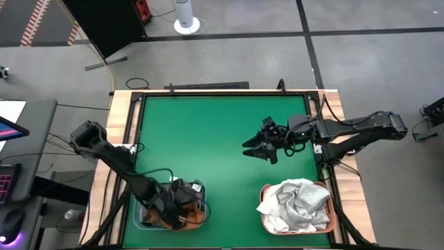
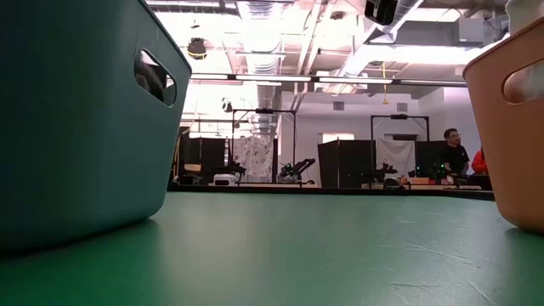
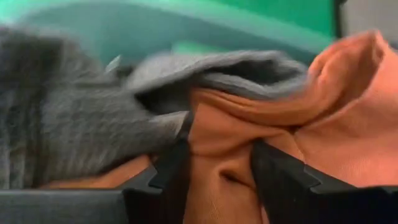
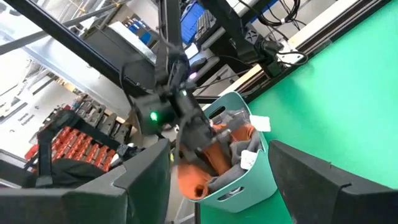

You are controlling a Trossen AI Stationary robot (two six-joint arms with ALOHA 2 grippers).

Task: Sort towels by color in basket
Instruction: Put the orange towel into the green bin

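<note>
My left gripper (image 1: 177, 208) reaches down into the teal basket (image 1: 202, 188) at the near left, part open at a rust orange towel (image 3: 217, 165). Dark grey towels (image 3: 68, 124) lie beside it in the same basket. The right wrist view shows the orange towel (image 4: 214, 155) lying under that gripper and bulging over the basket's rim. White and light grey towels (image 1: 297, 203) fill the pink basket (image 1: 266, 189) at the near right. My right gripper (image 1: 255, 148) hovers open over the green table, right of centre, with nothing in it. My left gripper has a bunched fold of the rust orange towel (image 3: 221, 146) between its two parted fingers (image 3: 174, 165). It comes slanting down from above into the teal basket. The cloth lies slack below the fingers and rests on the other towels in the basket.
The green table top (image 1: 208, 132) lies bare between the two baskets and toward the far edge. In the low view the teal basket (image 2: 76, 127) stands on the left and the pink basket (image 2: 518, 127) on the right. People stand far off in the room behind.
</note>
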